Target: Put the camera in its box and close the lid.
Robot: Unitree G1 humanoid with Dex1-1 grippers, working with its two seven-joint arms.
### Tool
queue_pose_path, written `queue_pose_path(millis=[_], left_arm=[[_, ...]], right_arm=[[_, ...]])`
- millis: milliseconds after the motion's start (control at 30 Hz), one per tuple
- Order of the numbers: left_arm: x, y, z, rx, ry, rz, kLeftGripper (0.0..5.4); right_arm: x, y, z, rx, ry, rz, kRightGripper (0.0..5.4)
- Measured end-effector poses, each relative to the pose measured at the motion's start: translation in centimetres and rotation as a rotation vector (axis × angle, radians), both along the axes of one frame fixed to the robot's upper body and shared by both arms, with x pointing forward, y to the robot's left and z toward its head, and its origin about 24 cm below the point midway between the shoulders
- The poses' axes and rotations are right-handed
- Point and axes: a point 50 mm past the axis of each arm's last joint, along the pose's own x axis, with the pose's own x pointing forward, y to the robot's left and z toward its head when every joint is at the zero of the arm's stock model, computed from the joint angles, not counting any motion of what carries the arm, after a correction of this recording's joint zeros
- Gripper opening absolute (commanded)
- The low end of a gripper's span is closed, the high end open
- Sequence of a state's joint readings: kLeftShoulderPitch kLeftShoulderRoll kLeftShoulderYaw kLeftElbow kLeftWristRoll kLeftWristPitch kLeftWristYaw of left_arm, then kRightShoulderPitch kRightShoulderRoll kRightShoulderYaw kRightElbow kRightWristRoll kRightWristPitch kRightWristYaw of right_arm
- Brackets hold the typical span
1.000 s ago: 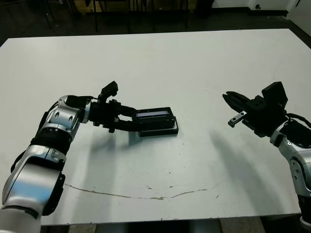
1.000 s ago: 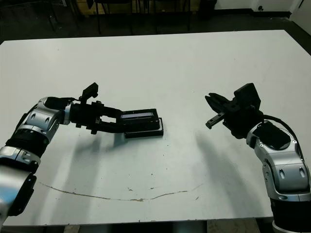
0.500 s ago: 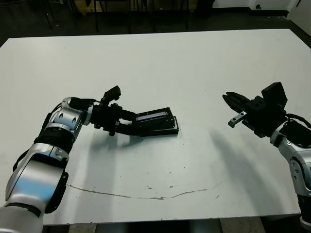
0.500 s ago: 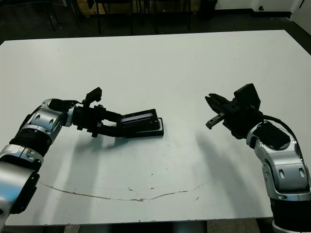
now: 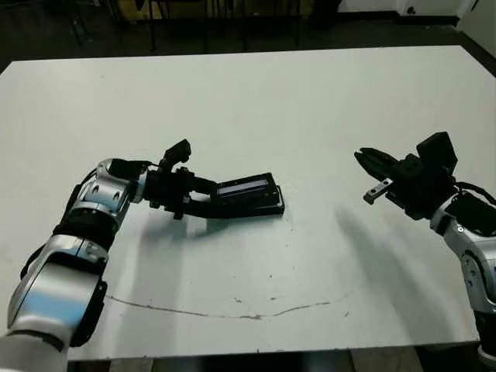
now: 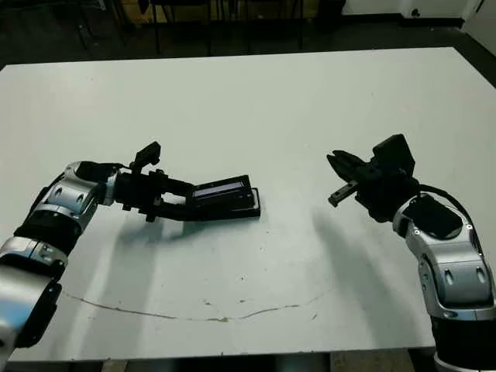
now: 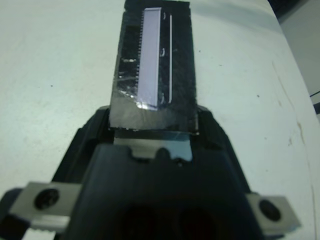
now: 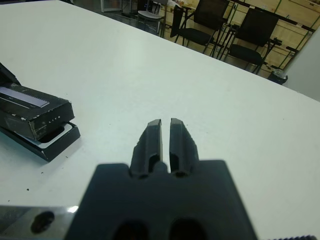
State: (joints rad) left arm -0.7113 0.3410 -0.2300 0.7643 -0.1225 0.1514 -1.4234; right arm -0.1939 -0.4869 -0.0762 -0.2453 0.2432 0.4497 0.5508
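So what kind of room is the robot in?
Probably a lab or classroom. There is one big white table, black chairs and wooden desks behind it, and almost nothing on the table except a small black box.

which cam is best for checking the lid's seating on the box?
Right wrist view: the lid shows side-on, its near end raised above the box. Left wrist view shows only its striped top, close up. Eye views show it small, held by the left pincer.
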Motion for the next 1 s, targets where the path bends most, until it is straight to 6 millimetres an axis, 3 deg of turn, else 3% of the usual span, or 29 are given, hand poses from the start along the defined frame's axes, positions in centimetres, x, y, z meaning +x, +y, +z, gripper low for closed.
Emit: queue_pose_path(millis=[633, 1000], left_arm=[[-0.1, -0.5, -1.4, -0.007, 0.043, 0.026, 2.63], [0.7, -2.0, -1.0, 0.079, 0.011, -0.027, 2.63]], right_arm=[[0.0, -0.1, -0.1, 0.013, 0.005, -0.001, 0.00], [0.0, -0.1, -0.2, 0.021, 0.012, 0.006, 0.00]])
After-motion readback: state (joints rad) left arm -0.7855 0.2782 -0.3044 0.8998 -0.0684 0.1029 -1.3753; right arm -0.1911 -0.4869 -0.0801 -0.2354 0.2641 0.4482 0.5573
